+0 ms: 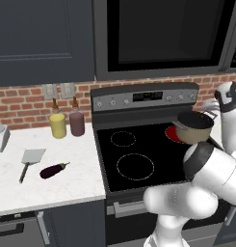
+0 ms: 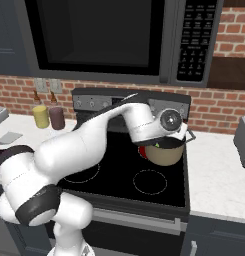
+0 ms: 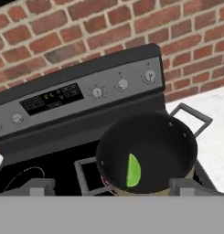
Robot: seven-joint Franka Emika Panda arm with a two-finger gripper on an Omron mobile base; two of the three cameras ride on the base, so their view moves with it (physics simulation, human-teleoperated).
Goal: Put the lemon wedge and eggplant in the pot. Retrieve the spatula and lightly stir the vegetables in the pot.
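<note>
Purple eggplant [image 1: 54, 170] lies far across the worktop [image 1: 66, 164]; swinging there, the open pincer [image 3: 111, 185] could clip the pot [image 3: 147, 153].

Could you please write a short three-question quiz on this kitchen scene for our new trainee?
1. True or false: the lemon wedge lies inside the pot.
2. Where is the eggplant? A) in the pot B) on the counter beside the spatula C) on a burner
3. Fill in: the gripper above the pot has its jaws ____.

Key: 1 true; 2 B; 3 open.
</note>
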